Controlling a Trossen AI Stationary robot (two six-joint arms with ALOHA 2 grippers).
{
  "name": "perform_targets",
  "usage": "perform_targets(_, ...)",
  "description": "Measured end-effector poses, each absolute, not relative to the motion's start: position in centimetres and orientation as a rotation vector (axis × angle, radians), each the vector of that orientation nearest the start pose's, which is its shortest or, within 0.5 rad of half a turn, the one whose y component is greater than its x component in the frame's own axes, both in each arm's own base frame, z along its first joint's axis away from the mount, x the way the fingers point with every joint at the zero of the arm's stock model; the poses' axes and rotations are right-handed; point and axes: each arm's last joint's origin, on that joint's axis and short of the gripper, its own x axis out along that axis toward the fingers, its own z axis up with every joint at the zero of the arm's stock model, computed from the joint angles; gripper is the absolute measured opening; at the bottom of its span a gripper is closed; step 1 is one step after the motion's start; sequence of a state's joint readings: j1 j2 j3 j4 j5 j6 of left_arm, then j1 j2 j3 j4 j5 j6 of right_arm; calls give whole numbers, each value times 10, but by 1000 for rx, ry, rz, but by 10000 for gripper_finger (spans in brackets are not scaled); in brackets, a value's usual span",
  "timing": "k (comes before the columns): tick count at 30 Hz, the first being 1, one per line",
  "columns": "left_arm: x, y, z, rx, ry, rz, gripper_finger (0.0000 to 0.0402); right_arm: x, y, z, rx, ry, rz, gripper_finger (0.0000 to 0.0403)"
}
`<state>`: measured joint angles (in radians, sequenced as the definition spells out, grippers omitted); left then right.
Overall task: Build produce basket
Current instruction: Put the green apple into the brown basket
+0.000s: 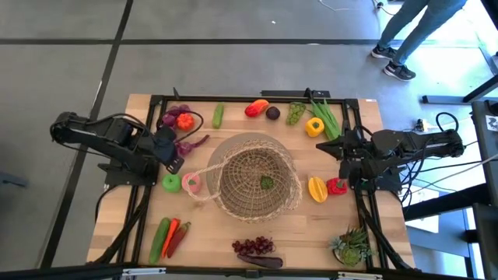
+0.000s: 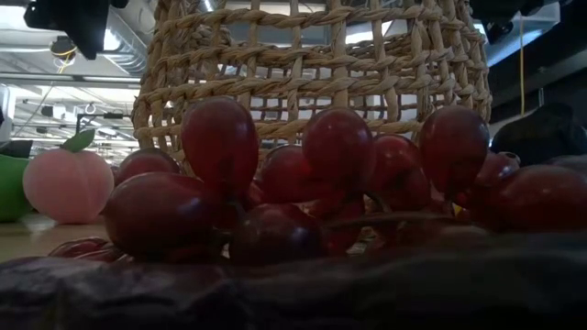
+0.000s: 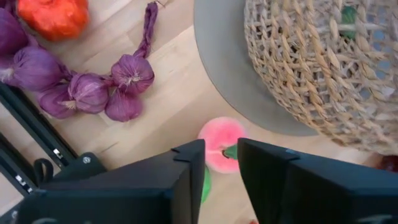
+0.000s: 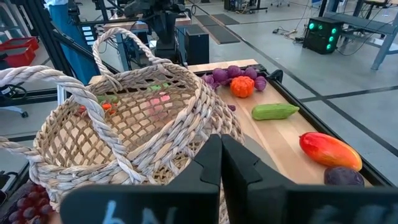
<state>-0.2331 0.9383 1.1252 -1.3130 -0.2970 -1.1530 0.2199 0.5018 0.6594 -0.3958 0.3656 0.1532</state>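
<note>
1. Hovering over the left part of the table (image 1: 117,225), the left gripper (image 3: 221,165) has its fingers slightly parted with nothing between them.
2. Just past those fingertips lies a pink peach (image 3: 219,142), with a green apple (image 1: 171,183) beside it; the wrist view shows only a sliver of the apple.
3. A string of purple onions (image 3: 93,87) and an orange pumpkin (image 3: 55,15) lie near the table's far left corner.
4. The basket (image 1: 257,175) stands at the table's middle, its loop handle (image 1: 204,177) reaching toward the peach.
5. One small green piece (image 1: 267,183) lies inside the basket; I cannot tell what it is.
6. The right gripper (image 4: 221,155) sits at the basket's right side, fingers pressed together and holding nothing.
7. Between it and the basket lie a yellow star fruit (image 1: 317,189) and a red pepper (image 1: 337,186).
8. Along the far edge lie a cucumber (image 1: 219,115), a mango (image 1: 256,108), a dark plum (image 1: 272,113), green grapes (image 1: 296,113), a yellow pepper (image 1: 314,127) and green leafy stalks (image 1: 327,117).
9. Near the front edge, purple grapes (image 1: 255,247) rest by an eggplant (image 1: 264,260).
10. Toward the front left corner lie a green chilli (image 1: 160,239) and red chillies (image 1: 178,236).
11. A spiky potted plant (image 1: 352,246) stands at the front right corner.
</note>
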Motion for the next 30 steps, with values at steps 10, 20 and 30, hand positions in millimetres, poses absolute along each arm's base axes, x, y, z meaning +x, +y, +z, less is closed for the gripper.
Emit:
perform_targets(10,136,-6,332,-857,868,818,110,113,15,306,87,214,-162,0)
perform_targets(20,134,-9,330,-884,1074,617,110,113,15,306,86,215,-161,0)
perform_targets(30,130,-15,317,-1099,1202,746,110,113,15,306,85,216,-159,0)
